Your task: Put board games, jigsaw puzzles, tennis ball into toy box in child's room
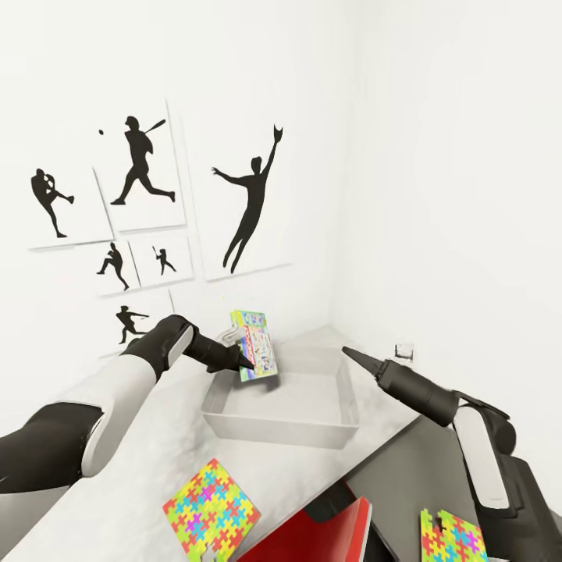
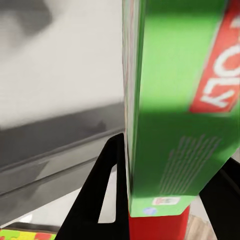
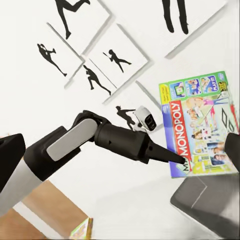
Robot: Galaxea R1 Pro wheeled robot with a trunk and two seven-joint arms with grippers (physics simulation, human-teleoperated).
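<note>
Head view: the left pincer (image 1: 243, 361) is clamped on one board game (image 1: 255, 345), held upright over the toy box's (image 1: 281, 425) ten o'clock corner on the bench (image 1: 156, 453). Two jigsaw puzzles lie nearer the camera, one (image 1: 212, 511) at seven o'clock of the box, one (image 1: 453, 537) at five. The right pincer (image 1: 353, 357) hovers at two o'clock of the box; I cannot tell its gap.

Left wrist view: dark fingers (image 2: 100, 200) grip the game's green edge, lettered "OLY".

Right wrist view: the cover reads "MONOPOLY".
</note>
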